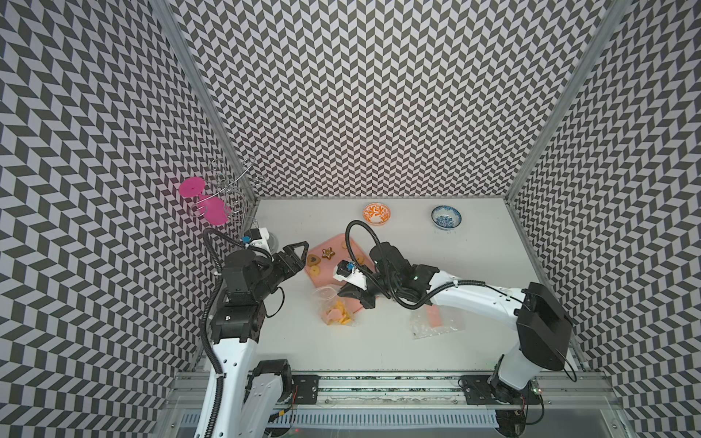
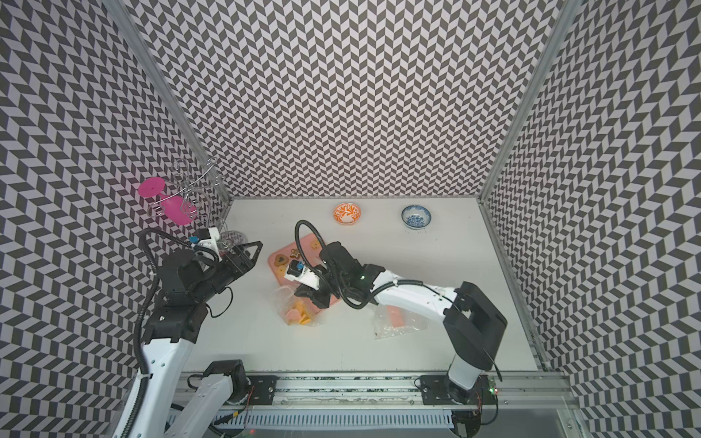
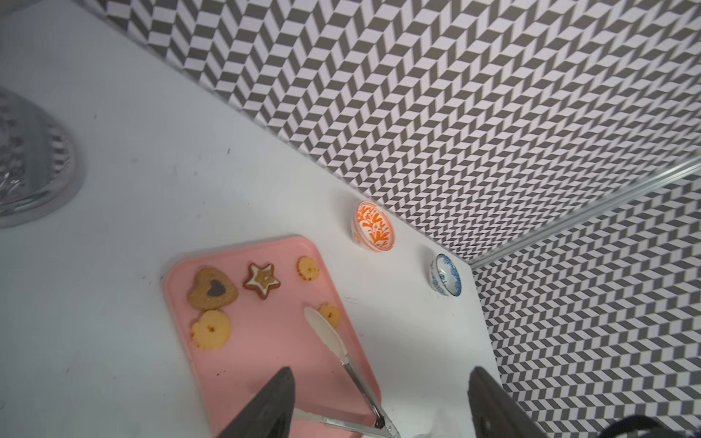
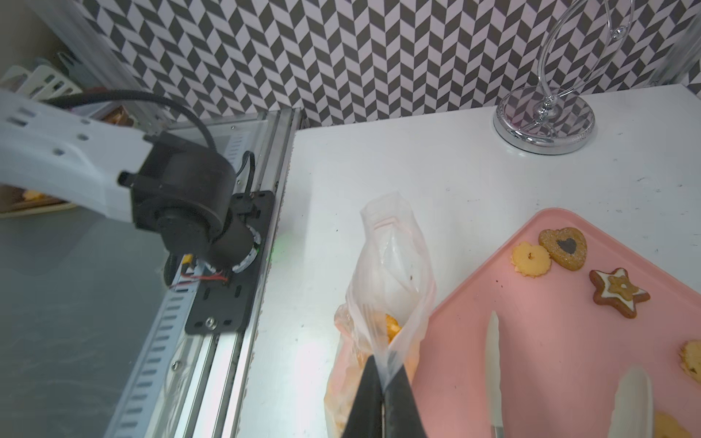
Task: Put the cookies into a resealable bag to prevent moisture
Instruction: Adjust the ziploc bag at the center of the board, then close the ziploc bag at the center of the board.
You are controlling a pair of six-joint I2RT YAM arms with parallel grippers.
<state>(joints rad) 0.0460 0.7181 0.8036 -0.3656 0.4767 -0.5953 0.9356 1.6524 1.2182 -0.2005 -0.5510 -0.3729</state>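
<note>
Bagging about half done: bag [image 1: 333, 308] partly filled, several cookies [image 1: 327, 253] not yet off the tray [image 1: 335, 242].
Top views: tray sits mid-table with the bag at its 6 o'clock edge, a yellow-orange pile inside. The right gripper [image 1: 347, 294] is at the bag's 1 o'clock rim and the left gripper [image 1: 299, 259] at the tray's 9 o'clock. Left wrist: left jaws are spread wide with nothing between them. The tray shows five loose cookies, namely a heart [image 3: 212, 294], a star [image 3: 263, 280] and three round yellow ones, plus tongs [image 3: 326, 335] lying across it. Right wrist: right jaws are clamped on the bag's rim, pinching the film. The mouth stands up and gapes, with yellow cookies visible low inside. My read: the five on the tray have to go in, then the zip gets pressed shut. Neither is done.
</note>
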